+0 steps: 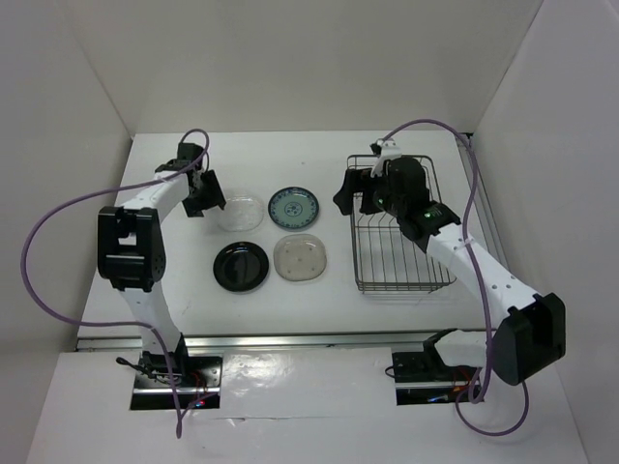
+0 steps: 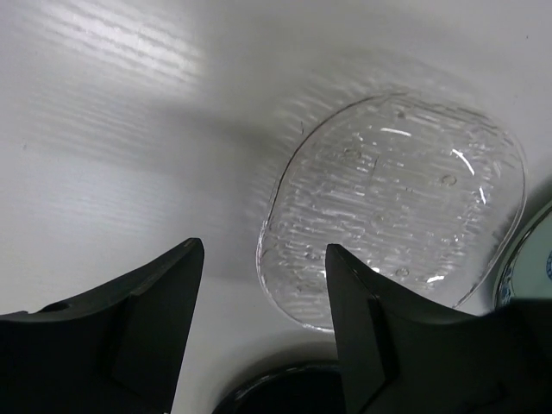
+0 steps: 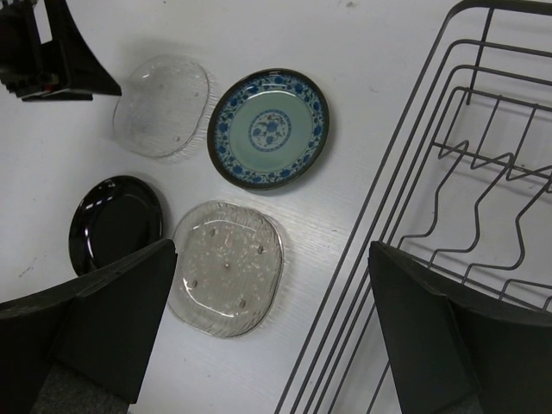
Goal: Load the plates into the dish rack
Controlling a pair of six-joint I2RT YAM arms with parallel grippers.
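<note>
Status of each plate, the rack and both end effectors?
clear glass plate: flat on the table, ungripped.
blue-patterned plate: flat on the table.
black plate: flat on the table.
beige plate: flat on the table.
dish rack: upright, holds no plates.
left end effector: open, empty, at the clear plate's edge.
right end effector: open, empty, by the rack's left rim.

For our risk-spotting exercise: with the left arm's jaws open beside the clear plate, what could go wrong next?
The clear round glass plate lies flat on the white table, so the left arm's open jaws may slip off its thin rim. The glossy black plate and blue-patterned pale green plate lie close by and could get knocked.
</note>
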